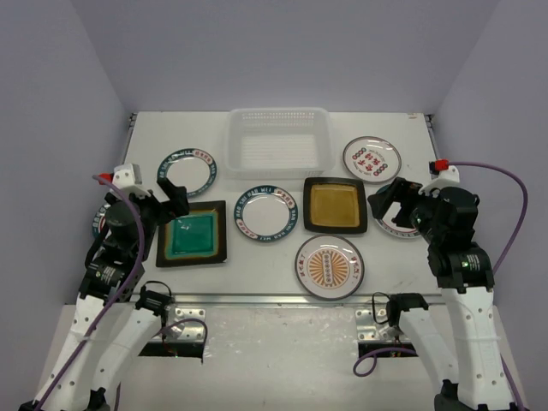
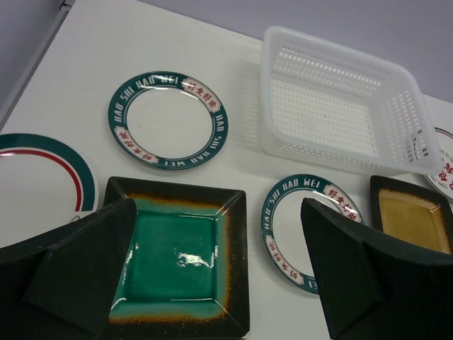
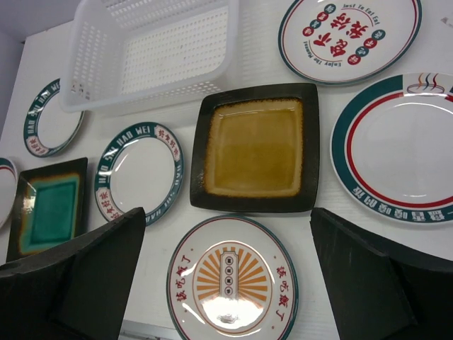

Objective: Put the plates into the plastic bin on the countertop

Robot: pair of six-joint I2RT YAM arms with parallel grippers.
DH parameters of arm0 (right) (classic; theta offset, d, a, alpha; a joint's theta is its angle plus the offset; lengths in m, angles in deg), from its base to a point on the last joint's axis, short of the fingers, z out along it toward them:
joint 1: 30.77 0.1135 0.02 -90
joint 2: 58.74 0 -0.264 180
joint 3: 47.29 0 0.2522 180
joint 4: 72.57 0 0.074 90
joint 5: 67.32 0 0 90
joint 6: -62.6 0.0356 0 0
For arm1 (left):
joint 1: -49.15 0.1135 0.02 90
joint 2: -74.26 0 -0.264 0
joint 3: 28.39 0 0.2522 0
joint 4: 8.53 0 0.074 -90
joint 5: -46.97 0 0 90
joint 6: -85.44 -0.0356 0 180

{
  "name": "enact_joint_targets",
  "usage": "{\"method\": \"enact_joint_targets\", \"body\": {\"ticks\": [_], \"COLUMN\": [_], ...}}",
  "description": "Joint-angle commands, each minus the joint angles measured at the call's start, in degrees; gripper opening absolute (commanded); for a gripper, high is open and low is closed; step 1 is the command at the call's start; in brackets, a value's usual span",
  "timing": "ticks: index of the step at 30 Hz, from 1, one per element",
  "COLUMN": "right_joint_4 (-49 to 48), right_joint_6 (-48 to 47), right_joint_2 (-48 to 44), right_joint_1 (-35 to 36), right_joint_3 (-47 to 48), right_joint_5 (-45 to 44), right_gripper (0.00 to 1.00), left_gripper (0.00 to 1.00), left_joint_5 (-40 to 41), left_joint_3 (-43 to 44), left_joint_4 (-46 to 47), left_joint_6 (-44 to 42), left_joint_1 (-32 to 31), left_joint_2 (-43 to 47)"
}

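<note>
The bin [image 1: 280,137] holds nothing; its lattice floor shows bare in every view. None of the plates [image 1: 265,211] is in yet, so I judge the whole job still to do. Eight dishes show, all lying flat and face up on the surface [image 1: 171,128], none stacked.

The bin stands mouth up. Its long axis runs left to right along the far part of the surface. It lies ahead of both claws, off to the right of the left one and off to the left of the right one.

The two square dishes sit with their sides roughly parallel to the surface edges, the teal one turned slightly. The round ones have no long axis.

The left claw [image 2: 218,205] is released, jaws wide apart, grasping nothing.
- Just under and ahead of it is the teal square [image 2: 177,258].
- The left round [image 2: 166,120] is further ahead.
- The middle round [image 2: 311,227] is ahead to its right.
- The left banded plate [image 2: 42,177] is off to its left, partly under the arm in the top view.

The right claw [image 3: 228,212] is likewise released and empty.
- In its wrist view the sunburst plate [image 3: 230,280] shows between the jaws.
- The amber square [image 3: 255,149] is just ahead.
- The right banded plate [image 3: 396,156] is to its right.
- The lettered plate [image 3: 350,35] is further ahead on that side.
</note>
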Motion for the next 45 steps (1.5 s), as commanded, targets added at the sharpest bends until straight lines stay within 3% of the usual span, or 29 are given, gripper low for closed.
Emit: {"method": "enact_joint_targets", "body": {"ticks": [1, 8, 9, 11, 13, 14, 16, 17, 18, 21, 25, 31, 38, 45], "right_joint_4": [-2.6, -14.4, -19.45, -20.7, -26.57, -34.8, -37.58, -38.16, -39.9, -51.87, -59.54, -66.56, -68.5, -65.25], "right_joint_6": [0.72, 4.33, 4.25, 7.74, 16.02, 20.92, 19.46, 18.96, 17.77, 24.96, 31.04, 38.13, 43.31, 45.79], "right_joint_2": [0.47, -6.74, -8.09, -4.32, 6.08, 9.18, 14.7, 17.69, 22.35, 37.18, 52.96, 69.55, 77.93, 84.03], "right_joint_1": [0.26, 0.26, 0.26, 0.27, 1.17, 3.35, 13.97, 21.66, 32.63, 40.64, 50.94, 57.37, 58.61, 58.27], "right_joint_3": [0.15, -6.4, -9.31, -8.92, -11.84, -13.88, -15.17, -14.57, -13.17, -11.39, -6.67, -0.01, 2.95, 6.41], "right_joint_5": [-2.63, -0.27, 6.65, 20.48, 32.4, 36.25, 25.39, 21.93, 12.71, 10.02, 3.87, -5.15, -10.16, -12.57], "right_gripper": [0.99, 0.99, 0.99, 0.99, 0.99, 0.99, 0.99, 0.99, 0.99, 0.99, 0.99, 0.99, 0.98, 0.79], "left_gripper": [1.0, 1.0, 1.0, 1.0, 1.0, 1.0, 1.0, 1.0, 1.0, 1.0, 1.0, 1.0, 1.0, 1.0], "left_joint_5": [0.36, 2.3, 2.3, 2.2, 1.46, 1.03, 0.81, 0.85, 0.98, 1.07, 1.25, 2.24, 2.99, 1.86], "left_joint_3": [-0.15, -0.42, -0.42, -0.77, -1.44, -1.39, -1.24, -1.32, -1.39, -1.56, -1.65, -1.65, -1.73, -1.73], "left_joint_4": [2.98, 3.07, 3.07, 3.34, 4.01, 4.27, 4.27, 4.39, 4.38, 4.2, 4.11, 3.52, 3.24, 3.07], "left_joint_6": [0.4, 3.04, 3.05, 3.13, 3.05, 2.89, 2.84, 2.74, 2.61, 2.61, 2.69, 3.21, 3.84, 3.84], "left_joint_1": [-0.61, -0.7, -0.7, -0.7, -0.7, -0.7, -0.49, -0.43, -0.43, -0.42, -0.35, -0.35, -0.52, -0.67], "left_joint_2": [0.64, 1.53, 1.61, 1.7, 1.79, 1.71, 1.4, 1.35, 1.35, 1.43, 1.96, 3.48, 4.94, 5.22]}}
